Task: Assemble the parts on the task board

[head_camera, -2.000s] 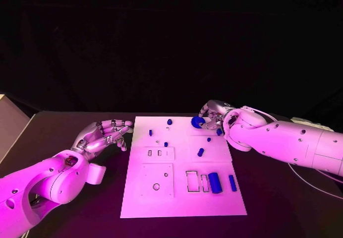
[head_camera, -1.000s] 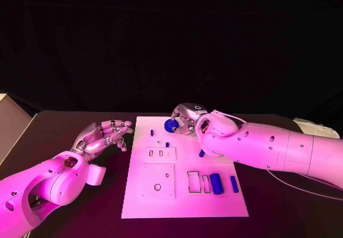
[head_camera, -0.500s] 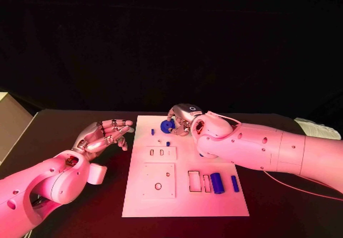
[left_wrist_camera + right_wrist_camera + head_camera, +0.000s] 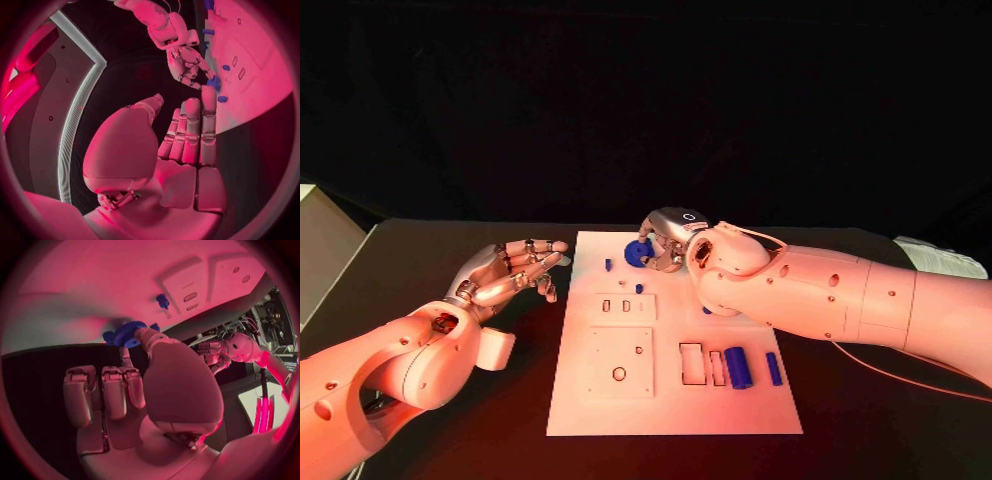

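Observation:
The white task board [image 4: 668, 400] lies in the middle of the black table. My right hand [image 4: 672, 240] hovers over its far end and pinches a blue gear [image 4: 639, 253] between thumb and finger; the right wrist view shows the gear [image 4: 128, 333] just above the board [image 4: 112, 280], near a small blue peg [image 4: 163, 301]. Off the board's left edge, my left hand [image 4: 514, 272] is raised with fingers apart and holds nothing. In the left wrist view its palm [image 4: 181, 150] faces the right hand [image 4: 187, 62].
On the board stand a thin blue peg [image 4: 607, 266] and a short one [image 4: 638, 289]. A thick blue cylinder [image 4: 737, 368] and a blue bar [image 4: 773, 369] lie beside rectangular slots [image 4: 689, 365]. A pale box [image 4: 315, 240] sits at the table's left edge.
My right hand has carried the blue gear leftward from the board's far right edge to its far middle, barely moving in the last half second. The left hand has stayed put.

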